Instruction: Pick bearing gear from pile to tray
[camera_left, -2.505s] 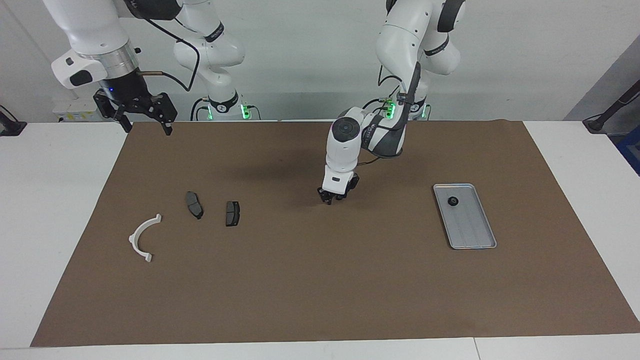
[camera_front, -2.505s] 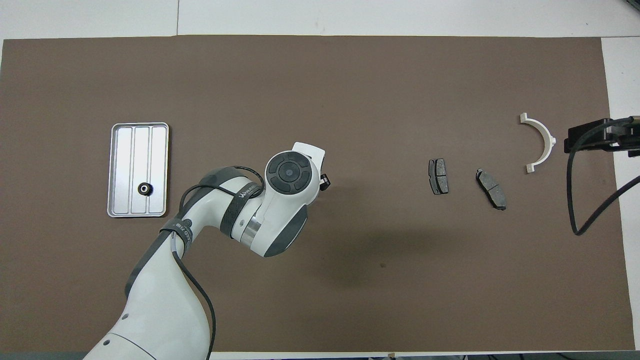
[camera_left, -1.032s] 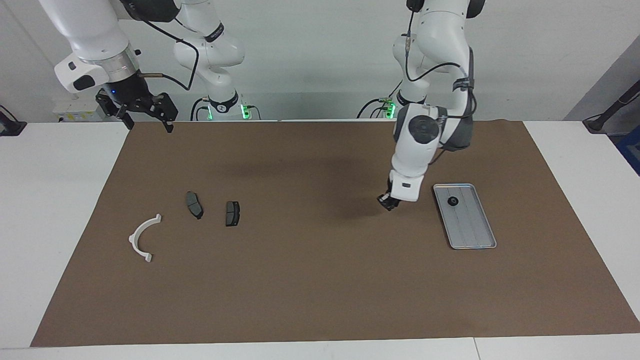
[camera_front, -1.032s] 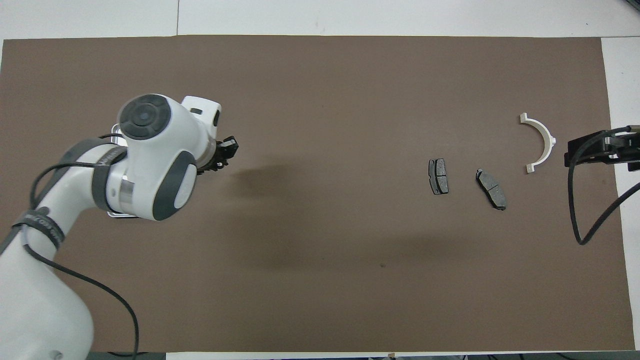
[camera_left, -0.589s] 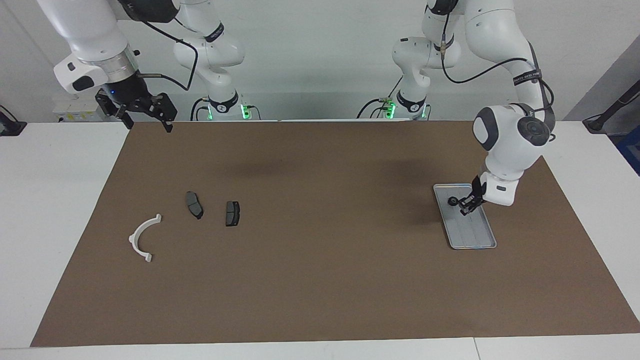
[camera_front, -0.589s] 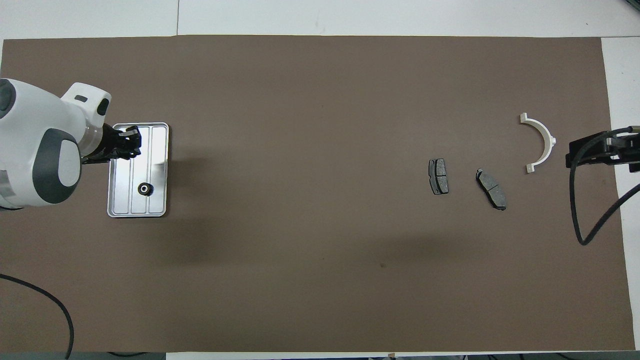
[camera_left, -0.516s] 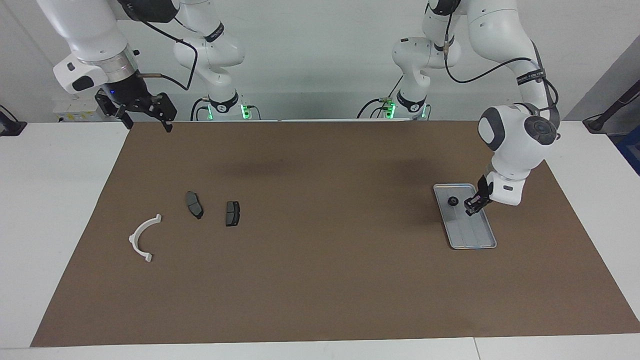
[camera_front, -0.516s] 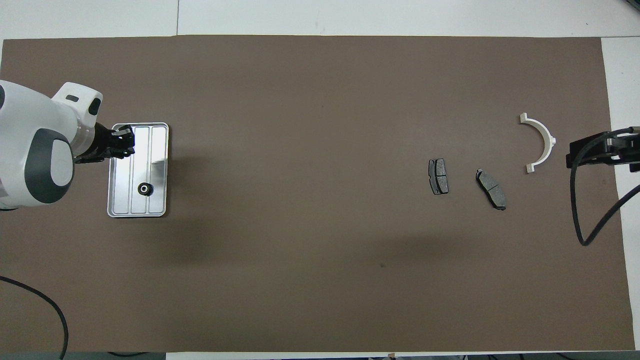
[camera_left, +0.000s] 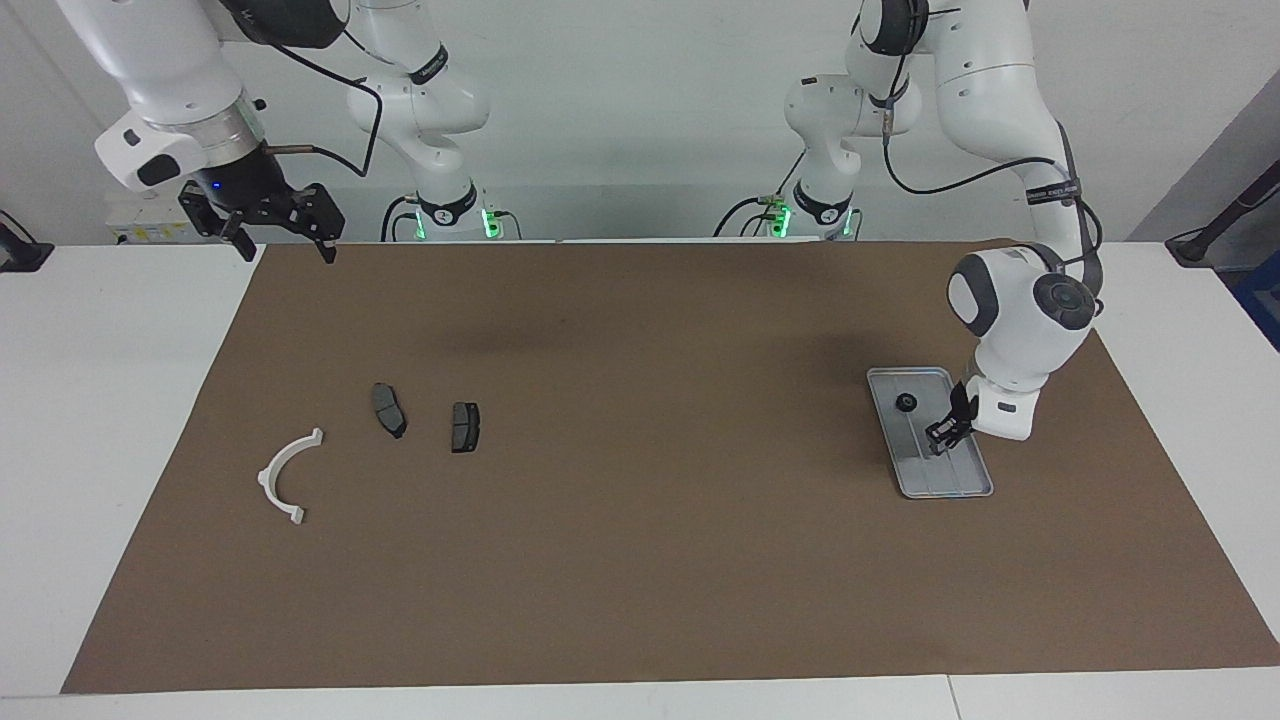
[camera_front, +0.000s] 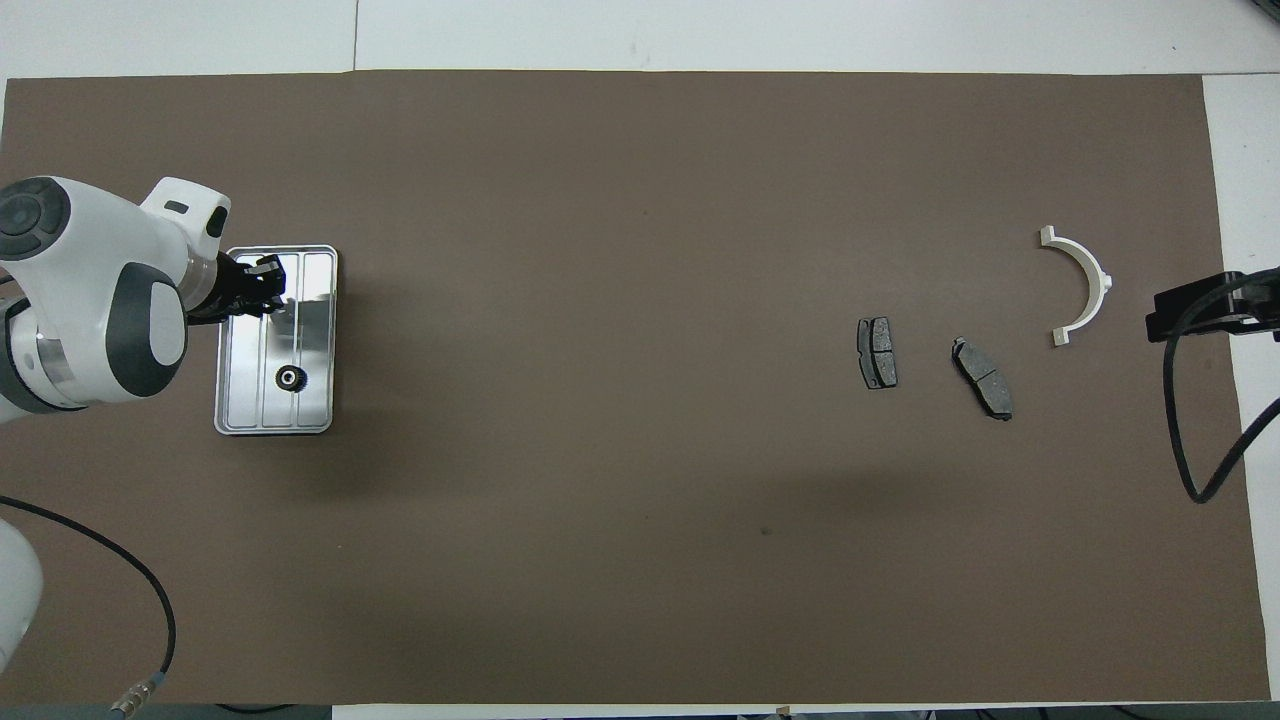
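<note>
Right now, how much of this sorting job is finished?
One small black gear already lies in the metal tray. The left end effector is low over the tray, shut; whether it carries another small piece cannot be seen. No gears show among the white arc bracket and two brake pads. The right end effector waits, open, over the mat's edge.

The flat rectangular silver-grey metal tray (camera_left: 955, 484) (camera_front: 318, 300) with a low raised rim, rounded corners and lengthwise ridges lies on the brown mat at the left arm's end of the surface. One small black round bearing gear (camera_left: 906, 404) (camera_front: 290, 378) lies flat in it, at the end nearer to the robots. The pile sits well apart, at the right arm's end: a white curved arc bracket (camera_left: 280, 475) (camera_front: 1085, 283) and two dark grey brake pads (camera_left: 389, 410) (camera_front: 982, 377), (camera_left: 465, 427) (camera_front: 877, 352), all lying flat and separate from one another.
</note>
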